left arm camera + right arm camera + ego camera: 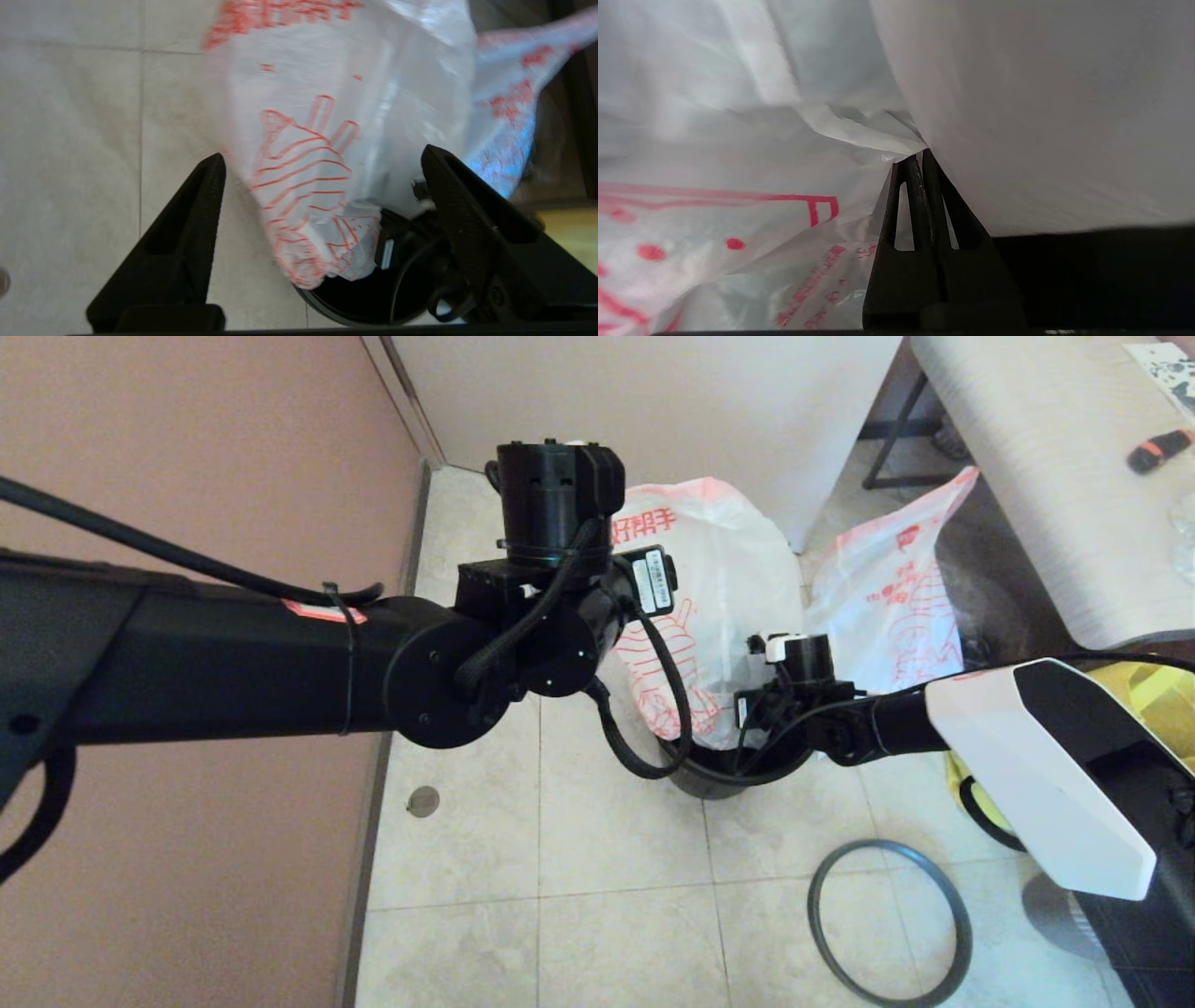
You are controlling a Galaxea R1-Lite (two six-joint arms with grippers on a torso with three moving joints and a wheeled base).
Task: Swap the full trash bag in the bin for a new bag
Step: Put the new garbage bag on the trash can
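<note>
The new bag (738, 579), white with red-orange print, stands puffed up over the black bin (719, 786), its lower end tucked inside the bin (355, 308). My left gripper (323, 154) is open above the bin. Its fingers (205, 205) stand apart on either side of the new bag (327, 116) and hold nothing. My right gripper (920, 156) sits at the bin's right side, shut on a fold of the new bag's film (859, 128). The full trash bag (887, 607) rests on the floor to the right, against the table. The bin's grey hoop (882, 846) lies flat on the floor.
A pink wall runs along the left, and a white wall panel (653, 401) stands behind the bags. A pale table (1046, 476) is at the right with a black and orange object (1158, 450) on it. A yellow bag (1148, 686) shows behind my right arm.
</note>
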